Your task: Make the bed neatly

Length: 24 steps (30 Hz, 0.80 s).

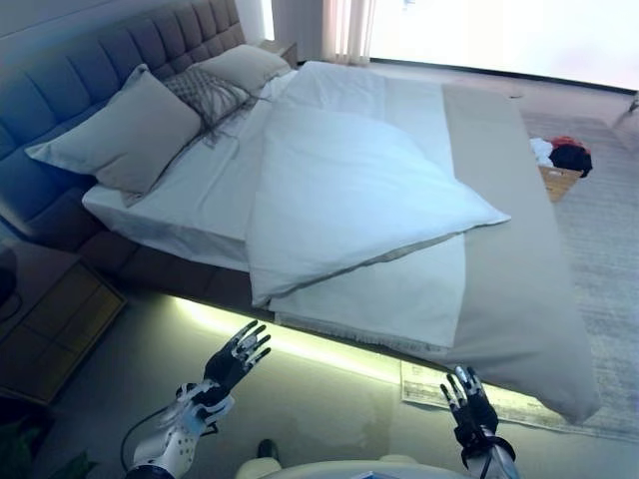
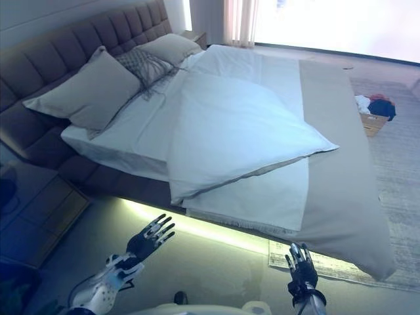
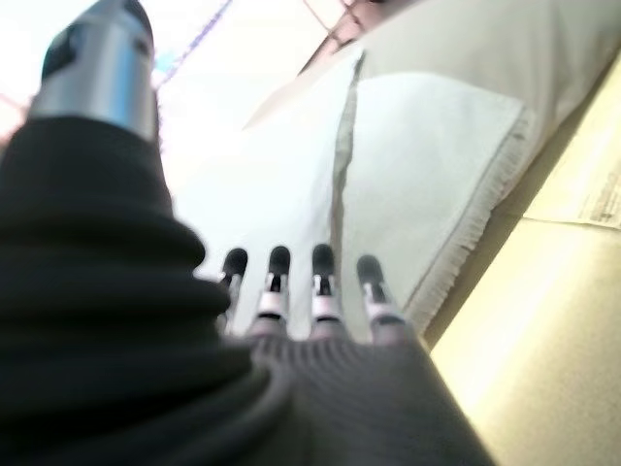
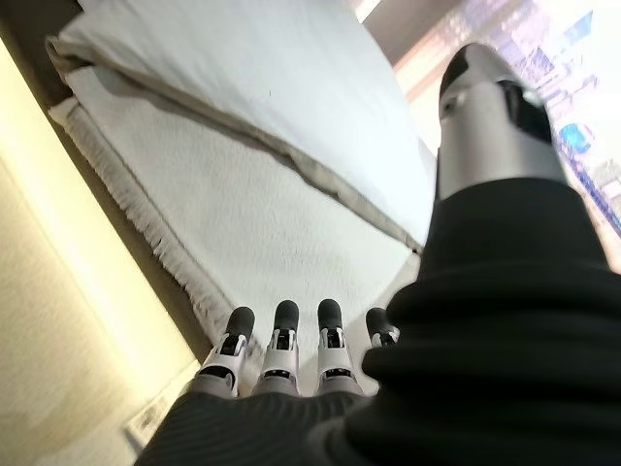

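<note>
The bed [image 1: 519,259] lies ahead with a white duvet [image 1: 349,190] folded back on itself, its near corner hanging over the side. A white fringed blanket [image 1: 399,294] lies under it, over a beige cover. Three pillows lean on the grey tufted headboard [image 1: 90,70]: a big beige one [image 1: 130,130], a patterned one [image 1: 205,95] and a beige one at the far end [image 1: 245,65]. My left hand [image 1: 232,361] is open above the floor, short of the bed's side. My right hand [image 1: 467,401] is open, low near the bed's near edge. Both hold nothing.
A wooden nightstand [image 1: 50,319] stands at the left by the headboard. A basket of clothes [image 1: 559,165] sits on the rug [image 1: 609,239] past the bed. A light strip glows under the bed frame [image 1: 300,344]. Curtains and a bright window are at the far end.
</note>
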### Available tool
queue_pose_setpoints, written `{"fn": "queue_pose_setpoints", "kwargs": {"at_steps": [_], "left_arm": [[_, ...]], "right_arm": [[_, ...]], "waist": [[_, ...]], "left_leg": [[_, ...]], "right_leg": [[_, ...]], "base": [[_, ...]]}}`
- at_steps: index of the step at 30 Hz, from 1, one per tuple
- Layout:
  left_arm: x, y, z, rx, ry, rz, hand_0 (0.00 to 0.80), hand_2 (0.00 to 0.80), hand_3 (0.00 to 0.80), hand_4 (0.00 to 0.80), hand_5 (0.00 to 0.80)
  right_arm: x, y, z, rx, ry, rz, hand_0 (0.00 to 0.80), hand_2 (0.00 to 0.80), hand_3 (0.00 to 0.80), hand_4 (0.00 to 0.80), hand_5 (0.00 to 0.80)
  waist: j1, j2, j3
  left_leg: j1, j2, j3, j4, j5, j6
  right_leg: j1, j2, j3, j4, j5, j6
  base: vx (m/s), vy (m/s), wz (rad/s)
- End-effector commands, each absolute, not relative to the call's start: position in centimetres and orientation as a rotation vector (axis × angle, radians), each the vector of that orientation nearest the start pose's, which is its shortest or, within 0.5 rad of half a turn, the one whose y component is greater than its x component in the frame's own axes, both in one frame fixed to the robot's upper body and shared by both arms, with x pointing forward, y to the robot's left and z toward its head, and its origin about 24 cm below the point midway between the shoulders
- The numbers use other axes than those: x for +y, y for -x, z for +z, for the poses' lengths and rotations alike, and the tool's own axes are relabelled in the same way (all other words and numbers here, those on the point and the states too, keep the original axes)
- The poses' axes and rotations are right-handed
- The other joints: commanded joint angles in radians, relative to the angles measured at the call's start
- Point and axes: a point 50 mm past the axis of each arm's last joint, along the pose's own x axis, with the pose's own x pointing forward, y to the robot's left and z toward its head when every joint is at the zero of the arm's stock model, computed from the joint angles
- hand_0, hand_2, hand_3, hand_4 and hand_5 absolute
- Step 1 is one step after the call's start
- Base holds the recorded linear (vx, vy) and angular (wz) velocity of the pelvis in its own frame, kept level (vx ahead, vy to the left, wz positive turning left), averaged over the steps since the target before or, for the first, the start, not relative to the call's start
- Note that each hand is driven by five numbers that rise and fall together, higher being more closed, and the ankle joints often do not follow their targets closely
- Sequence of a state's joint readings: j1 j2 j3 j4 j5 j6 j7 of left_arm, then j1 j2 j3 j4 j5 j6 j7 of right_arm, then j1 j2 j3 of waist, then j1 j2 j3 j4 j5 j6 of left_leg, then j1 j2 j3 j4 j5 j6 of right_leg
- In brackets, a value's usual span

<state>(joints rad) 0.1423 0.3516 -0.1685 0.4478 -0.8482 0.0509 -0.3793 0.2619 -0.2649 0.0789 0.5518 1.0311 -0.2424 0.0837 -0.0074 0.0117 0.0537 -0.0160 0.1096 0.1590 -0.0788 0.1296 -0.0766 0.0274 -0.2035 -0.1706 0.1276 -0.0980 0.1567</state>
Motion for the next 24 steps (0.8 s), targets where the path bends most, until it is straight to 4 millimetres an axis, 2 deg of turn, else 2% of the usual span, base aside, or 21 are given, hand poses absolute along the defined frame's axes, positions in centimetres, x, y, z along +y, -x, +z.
{"fn": "queue_pose_setpoints", "kwargs": {"at_steps": [1, 5, 11, 18, 22, 24], "left_arm": [[21.1, -19.6, -6.1, 0.474, 0.541, -0.11, 0.0, 0.0, 0.0, 0.0, 0.0], [20.7, -19.8, -5.7, 0.455, 0.542, -0.106, 0.0, 0.0, 0.0, 0.0, 0.0], [20.7, -19.8, -5.3, 0.435, 0.515, -0.108, 0.0, 0.0, 0.0, 0.0, 0.0], [20.8, -19.6, -5.2, 0.403, 0.547, -0.121, 0.0, 0.0, 0.0, 0.0, 0.0], [20.6, -19.1, -5.5, 0.399, 0.568, -0.119, 0.0, 0.0, 0.0, 0.0, 0.0], [20.8, -18.6, -5.7, 0.402, 0.582, -0.109, 0.0, 0.0, 0.0, 0.0, 0.0]], "right_arm": [[-24.1, -16.8, -7.0, 0.322, -0.625, -0.326, 0.0, 0.0, 0.0, 0.0, 0.0], [-24.2, -16.2, -7.2, 0.336, -0.61, -0.326, 0.0, 0.0, 0.0, 0.0, 0.0], [-24.4, -15.3, -7.7, 0.346, -0.64, -0.359, 0.0, 0.0, 0.0, 0.0, 0.0], [-24.5, -15.7, -8.0, 0.365, -0.642, -0.363, 0.0, 0.0, 0.0, 0.0, 0.0], [-24.5, -15.3, -8.3, 0.412, -0.615, -0.337, 0.0, 0.0, 0.0, 0.0, 0.0], [-24.5, -15.3, -8.2, 0.422, -0.606, -0.316, 0.0, 0.0, 0.0, 0.0, 0.0]], "waist": [[0.024, -0.033, -0.005], [0.031, -0.034, -0.014], [0.03, -0.033, -0.023], [0.033, -0.032, -0.025], [0.035, -0.033, -0.009], [0.041, -0.037, 0.001]], "left_leg": [[0.006, -0.023, -0.002, 0.107, -0.097, 0.0], [0.001, 0.001, -0.004, 0.085, -0.08, -0.014], [0.007, 0.019, 0.0, 0.083, -0.073, -0.027], [-0.013, 0.05, 0.017, 0.112, -0.069, -0.047], [-0.055, 0.069, -0.023, 0.178, -0.043, -0.061], [-0.07, 0.065, -0.048, 0.235, -0.034, -0.065]], "right_leg": [[0.024, 0.031, -0.026, -0.119, 0.147, -0.015], [0.035, 0.041, -0.048, -0.138, 0.141, -0.024], [0.046, 0.061, -0.059, -0.162, 0.147, -0.034], [0.044, 0.091, -0.059, -0.192, 0.159, -0.047], [0.043, 0.12, -0.036, -0.189, 0.152, -0.065], [0.051, 0.128, -0.023, -0.198, 0.157, -0.072]], "base": [[-0.049, -0.045, 0.08], [-0.066, -0.066, 0.08], [-0.024, -0.053, 0.1], [-0.023, -0.065, 0.09], [-0.009, -0.045, 0.02], [0.004, -0.044, 0.03]]}}
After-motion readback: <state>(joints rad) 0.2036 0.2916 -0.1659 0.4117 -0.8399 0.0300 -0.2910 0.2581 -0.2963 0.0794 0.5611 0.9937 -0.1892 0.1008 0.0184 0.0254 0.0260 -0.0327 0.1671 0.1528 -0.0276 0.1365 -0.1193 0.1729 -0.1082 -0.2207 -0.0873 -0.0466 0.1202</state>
